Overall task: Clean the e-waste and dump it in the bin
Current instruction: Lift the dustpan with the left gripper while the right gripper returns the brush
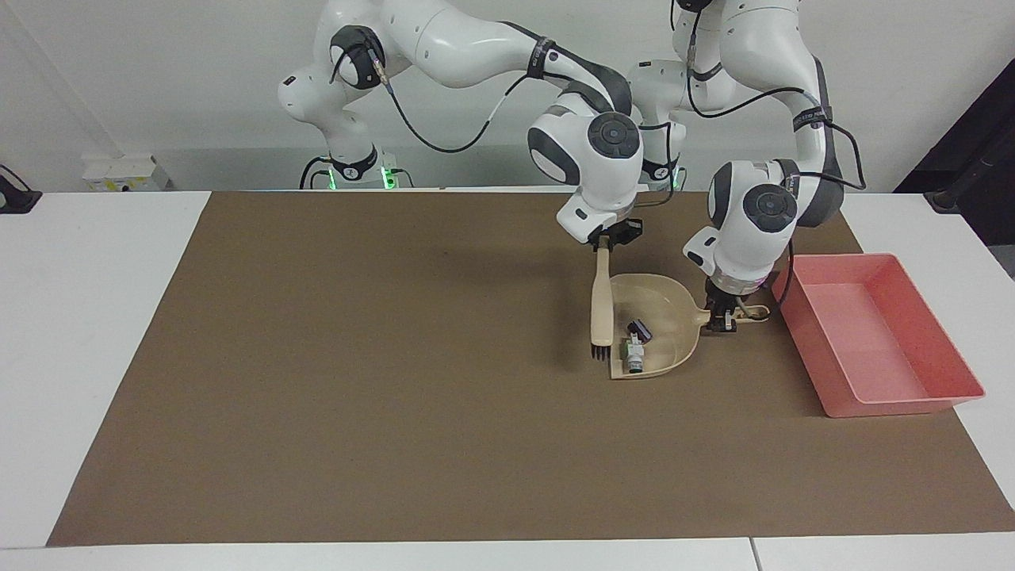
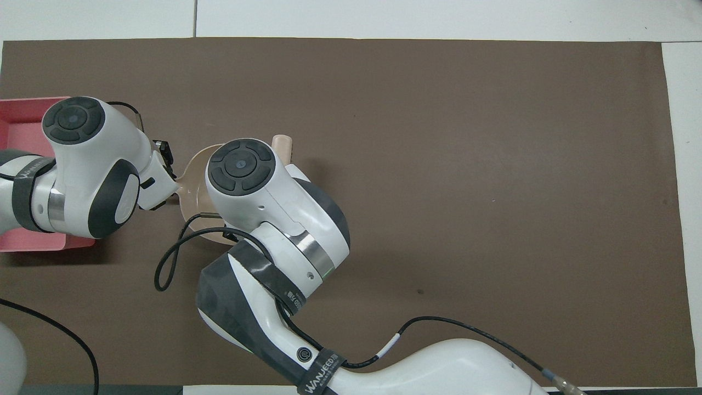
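Two end effectors clamped: brush (image 1: 602, 305), dustpan (image 1: 662, 317).

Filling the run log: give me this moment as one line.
right gripper: shut on brush, lifted beside dustpan | left gripper: shut on dustpan handle | e-waste: in dustpan | bin: empty
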